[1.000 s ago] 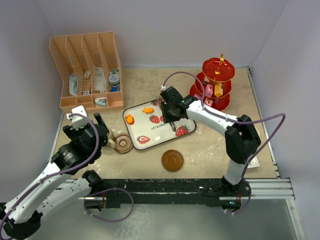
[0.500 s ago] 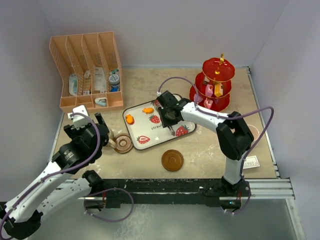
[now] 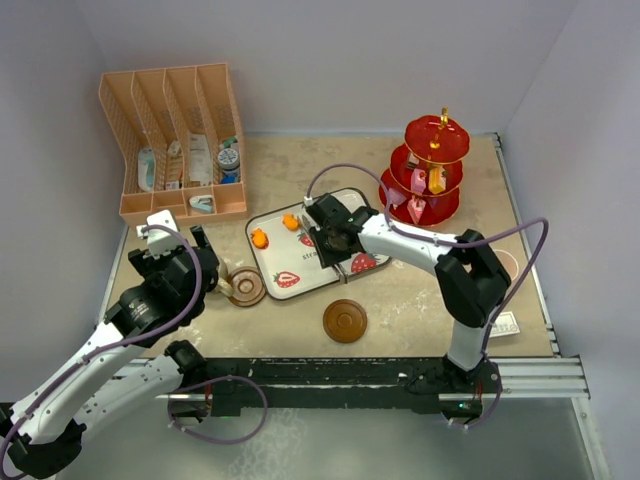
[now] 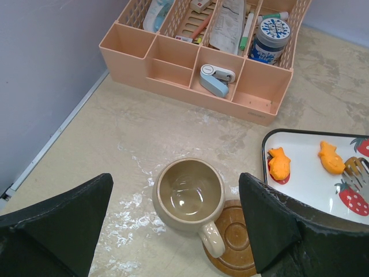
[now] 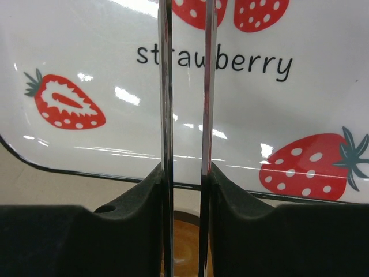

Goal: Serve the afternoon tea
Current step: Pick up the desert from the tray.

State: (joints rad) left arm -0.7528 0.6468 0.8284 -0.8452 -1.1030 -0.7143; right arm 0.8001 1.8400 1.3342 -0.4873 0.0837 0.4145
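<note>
A tan mug (image 4: pixel 190 195) stands upright and empty on the table, its handle over a brown saucer (image 4: pixel 233 245). My left gripper (image 4: pixel 176 184) hovers above it, open, one finger on each side and well apart from it. My right gripper (image 3: pixel 322 240) is over the strawberry tray (image 3: pixel 283 264), shut on metal tongs (image 5: pixel 166 115) whose two blades run forward between the pads. The tongs' tip (image 4: pixel 354 170) is beside one of two orange fish cakes (image 4: pixel 331 157) on the tray. The red three-tier stand (image 3: pixel 430 170) at the back right holds a few sweets.
A peach divided rack (image 3: pixel 175 140) of toiletries stands at the back left, near the wall. A second brown saucer (image 3: pixel 345 321) lies alone near the front edge, below the tray. Walls close in on the left, back and right.
My right arm has lowered the tongs over the tray, toward the orange cakes. The left arm and the mug have not moved.
</note>
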